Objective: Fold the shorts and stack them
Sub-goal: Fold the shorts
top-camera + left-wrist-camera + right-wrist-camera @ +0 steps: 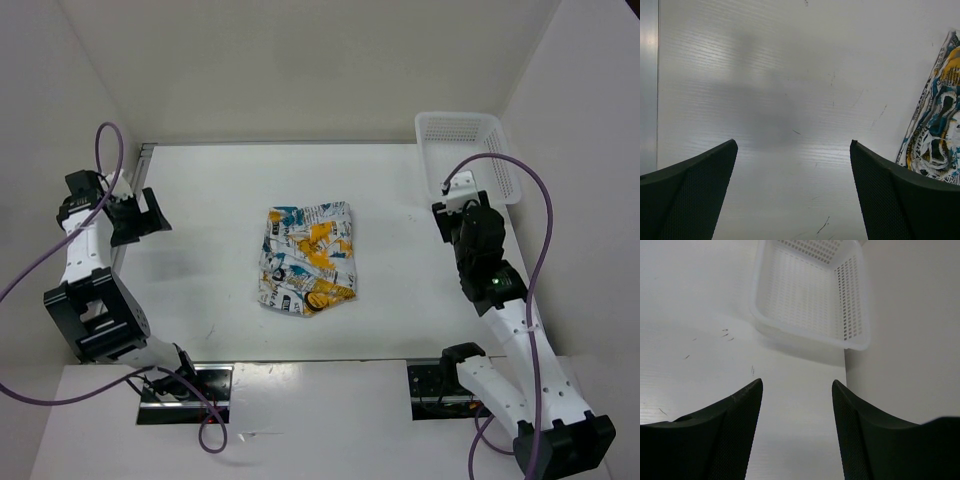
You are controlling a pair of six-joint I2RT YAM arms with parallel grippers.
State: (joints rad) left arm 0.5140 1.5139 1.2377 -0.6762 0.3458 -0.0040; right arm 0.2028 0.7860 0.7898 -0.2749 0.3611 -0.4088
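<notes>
Top external view: the printed shorts (308, 258) lie compactly folded in the middle of the bench (200, 280), well apart from both arms. The left fingers (695, 190) and right fingers (725, 435) stand apart, holding nothing. Risk: pinching only the top layer would likely drag the fold open.

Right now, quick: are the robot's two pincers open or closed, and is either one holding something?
Left pincer: open, holding nothing.
Right pincer: open, holding nothing.
</notes>
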